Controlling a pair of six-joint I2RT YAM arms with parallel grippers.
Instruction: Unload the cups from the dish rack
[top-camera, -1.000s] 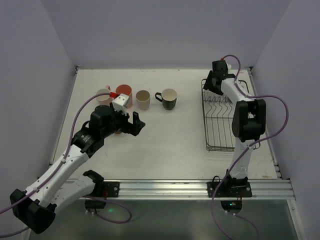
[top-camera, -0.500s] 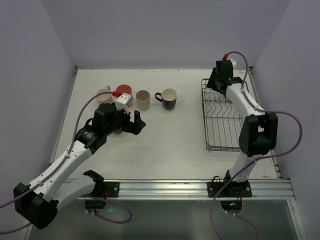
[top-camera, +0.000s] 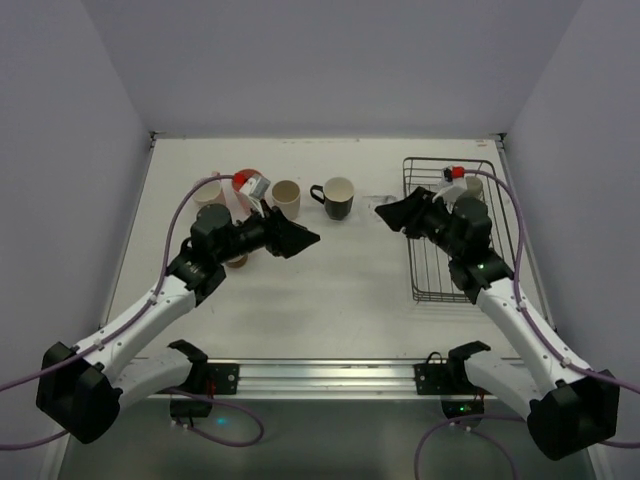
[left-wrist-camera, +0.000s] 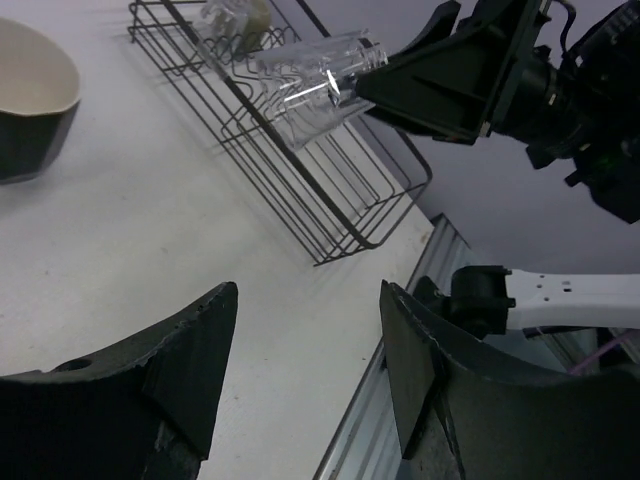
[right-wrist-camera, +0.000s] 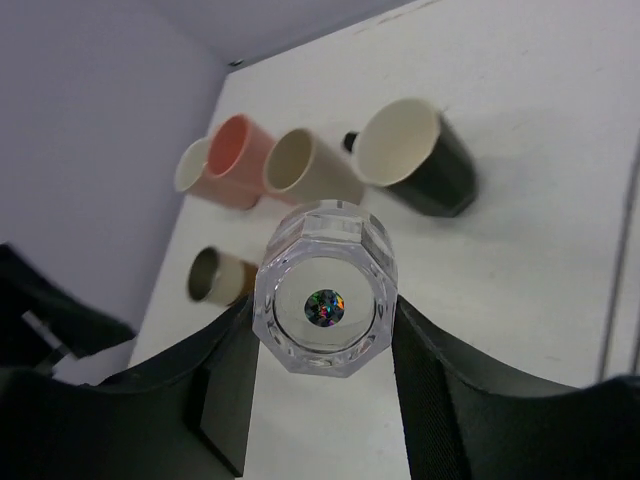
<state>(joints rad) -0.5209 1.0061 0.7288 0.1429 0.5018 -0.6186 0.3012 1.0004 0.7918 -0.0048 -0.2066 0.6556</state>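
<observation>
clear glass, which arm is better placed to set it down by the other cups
Probably left: the right hand grips the clear glass outside the dish rack; the left hand is open and empty by the other cups.

Nothing here can be read. No lettering, label, brand mark or number shows on the cups standing on the surface, on the clear glass, or on the dish rack.
</observation>
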